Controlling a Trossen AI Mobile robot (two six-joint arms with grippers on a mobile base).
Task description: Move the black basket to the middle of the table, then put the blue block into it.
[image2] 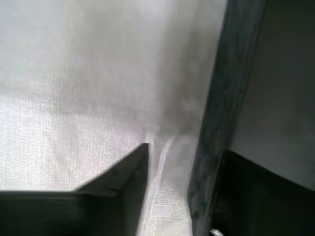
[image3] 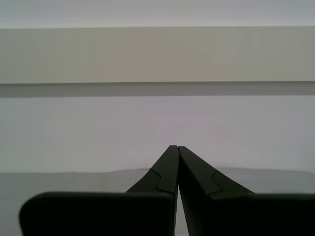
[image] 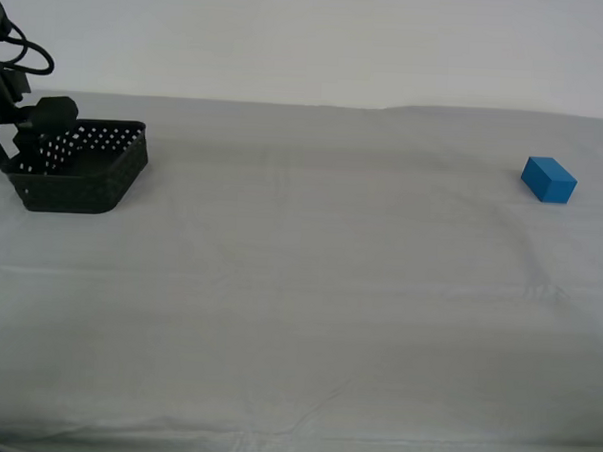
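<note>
On the cloth-covered table (image: 309, 286), the black basket (image: 82, 166) sits far left, an arm at its left rim. The blue block (image: 549, 180) lies far right. My first gripper (image3: 173, 147) is closed on nothing; my second gripper's (image2: 140, 152) opening I cannot tell.

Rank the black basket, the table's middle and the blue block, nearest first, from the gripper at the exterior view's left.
1. black basket, at the gripper, exterior view's left.
2. table's middle, bare cloth.
3. blue block, far right.
</note>
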